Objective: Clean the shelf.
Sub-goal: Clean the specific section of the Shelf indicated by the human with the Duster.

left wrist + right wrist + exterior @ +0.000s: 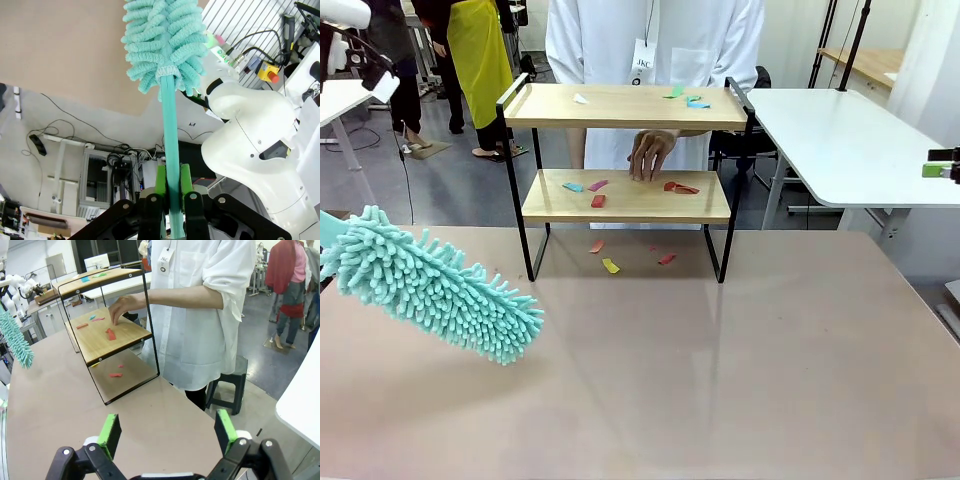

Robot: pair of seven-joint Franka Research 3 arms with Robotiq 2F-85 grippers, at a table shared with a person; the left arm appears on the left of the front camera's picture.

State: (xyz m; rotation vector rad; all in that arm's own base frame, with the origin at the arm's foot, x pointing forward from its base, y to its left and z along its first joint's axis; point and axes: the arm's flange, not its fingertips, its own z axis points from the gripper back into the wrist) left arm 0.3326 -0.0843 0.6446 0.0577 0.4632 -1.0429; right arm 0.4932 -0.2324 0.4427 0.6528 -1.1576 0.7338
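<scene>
The left fingers (160,181) are seen clamped on the thin teal handle (170,135) of a fluffy teal duster (430,285). Its head is held above the worktop (740,380), left of the shelf (630,208), nearer the robot and clear of it. The right fingers (111,432) are spread wide with nothing between them, and are held off to the shelf's right, well apart from it. The shelf is stood upright on the worktop, its two wood boards carried in a black frame. Coloured paper scraps (598,201) are scattered on both boards, and more are seen on the worktop beneath the shelf. A person's hand (650,152) is rested fingertips-down on the lower board among the scraps, and the person, in a white coat (690,40), is stood just behind the shelf.
</scene>
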